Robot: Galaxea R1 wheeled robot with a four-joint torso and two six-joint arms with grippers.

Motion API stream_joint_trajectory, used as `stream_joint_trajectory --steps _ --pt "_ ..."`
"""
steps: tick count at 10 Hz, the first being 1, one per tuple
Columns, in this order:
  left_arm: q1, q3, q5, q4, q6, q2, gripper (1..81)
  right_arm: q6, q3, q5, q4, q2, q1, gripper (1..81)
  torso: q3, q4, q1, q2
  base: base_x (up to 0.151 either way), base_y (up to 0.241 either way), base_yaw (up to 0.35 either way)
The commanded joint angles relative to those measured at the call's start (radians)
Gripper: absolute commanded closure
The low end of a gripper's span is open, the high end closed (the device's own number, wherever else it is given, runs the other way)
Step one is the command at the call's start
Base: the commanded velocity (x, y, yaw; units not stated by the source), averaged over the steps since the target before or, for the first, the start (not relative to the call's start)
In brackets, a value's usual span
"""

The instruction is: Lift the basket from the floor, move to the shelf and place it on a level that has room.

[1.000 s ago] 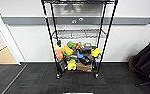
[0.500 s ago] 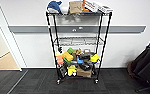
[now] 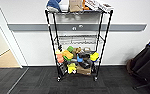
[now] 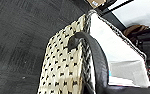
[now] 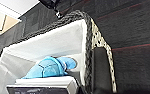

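A cream-white woven basket (image 4: 63, 67) with small dark holes in its sides shows close up in both wrist views, raised above the dark grey carpet floor (image 4: 18, 37). It has a braided grey rim and a white fabric lining. In the left wrist view a curved dark handle (image 4: 96, 57) arches over one end of the basket. In the right wrist view a dark strap-like handle (image 5: 101, 67) lies against the other end. Inside the basket (image 5: 73, 42) rests a light blue soft toy (image 5: 49, 67), with a flat white box (image 5: 44, 85) just beside it.

The right gripper is closed on the basket. Whether the left gripper is open or closed on it cannot be told; no fingers can be made out for certain in the left wrist view.

In the head view, the black wire shelf (image 3: 78, 42) stands ahead on the carpet floor (image 3: 36, 80), against a white wall with a grey rail. Its top tier is crowded with a blue plush (image 3: 53, 5) and boxes. The second tier down, a bare-looking wire grid (image 3: 77, 40), sits below it. The lower tiers carry a heap of colourful toys (image 3: 73, 58) in yellow, orange, green and blue. Small casters touch the carpet. To the left lies pale wooden flooring (image 3: 3, 61) beyond a doorway. At the right edge stands a dark chair (image 3: 146, 65) draped with cloth.
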Motion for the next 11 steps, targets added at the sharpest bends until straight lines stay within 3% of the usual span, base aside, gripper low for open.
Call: stream_joint_trajectory --steps 1,4,5,11 --pt "-0.113 0.025 0.025 -0.006 -0.008 -0.042 81.1 0.003 0.043 0.016 0.031 -0.045 0.131 81.1 0.0 0.0 -0.063 0.097 0.0 0.0 0.0" --pt "-0.113 0.028 0.025 -0.006 -0.008 -0.042 81.1 0.001 0.044 0.002 0.026 -0.037 0.137 81.1 0.0 0.0 -0.129 0.2 0.0 0.0 0.0" --pt "-0.113 0.028 0.025 -0.006 -0.008 -0.04 81.1 0.0 0.046 0.001 0.022 -0.037 0.134 81.1 0.056 0.0 -0.152 0.235 0.0 0.0 0.0" --pt "-0.113 0.028 0.025 -0.004 -0.008 -0.035 81.1 0.0 0.046 0.001 0.02 -0.037 0.13 81.1 0.135 0.0 -0.274 0.425 0.0 0.0 0.0"
